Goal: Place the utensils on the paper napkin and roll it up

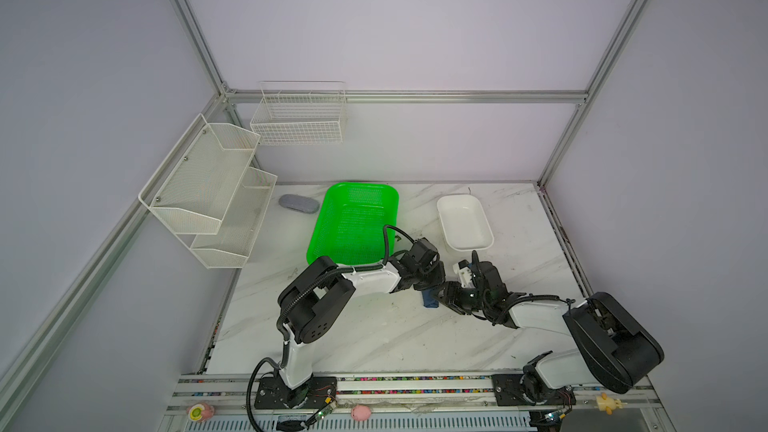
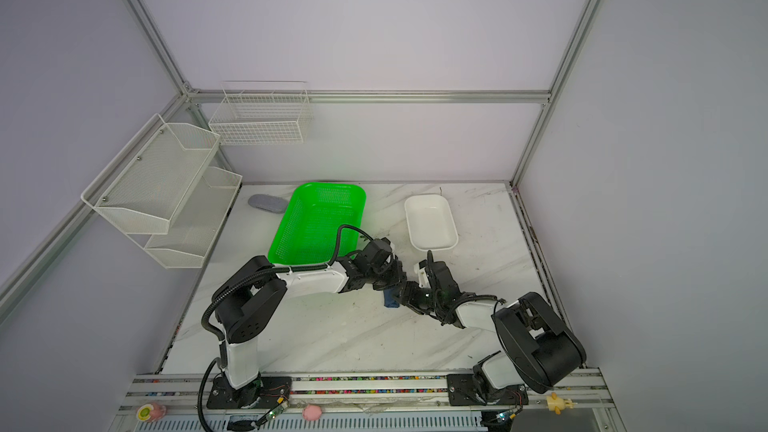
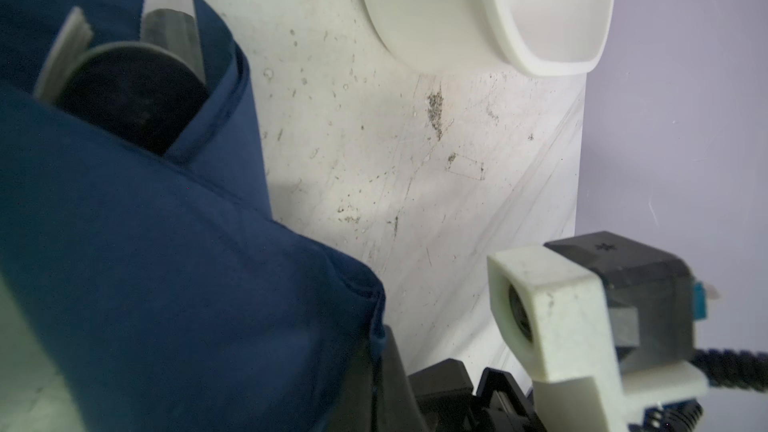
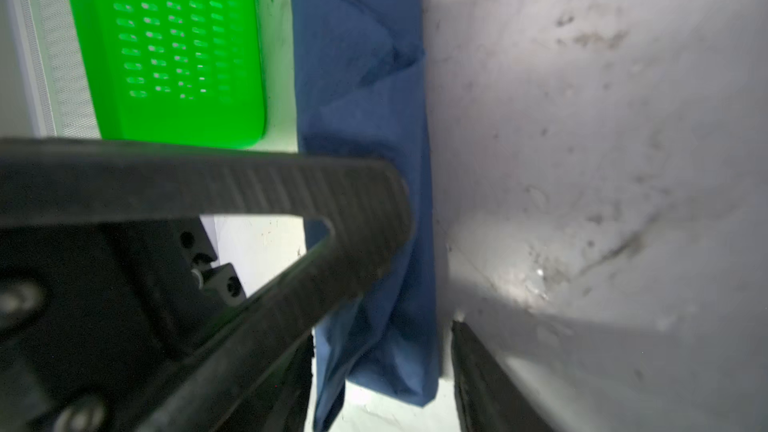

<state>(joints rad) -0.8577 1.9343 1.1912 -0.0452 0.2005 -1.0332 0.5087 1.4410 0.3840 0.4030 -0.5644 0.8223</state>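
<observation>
Navy paper napkin (image 4: 374,76), one roll, seems pinched by the closed left gripper (image 1: 432,289); right gripper (image 4: 428,263) gapes around it.

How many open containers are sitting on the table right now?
2. The green basket sits at the back, left of centre; the white tray is to its right. Some tabletop is blocked from view, so a small one could be hidden.

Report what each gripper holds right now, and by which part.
Right gripper: nothing; its open jaws straddle the napkin roll. Left gripper: shut, close against the roll, but whether it pinches the paper cannot be told.
</observation>
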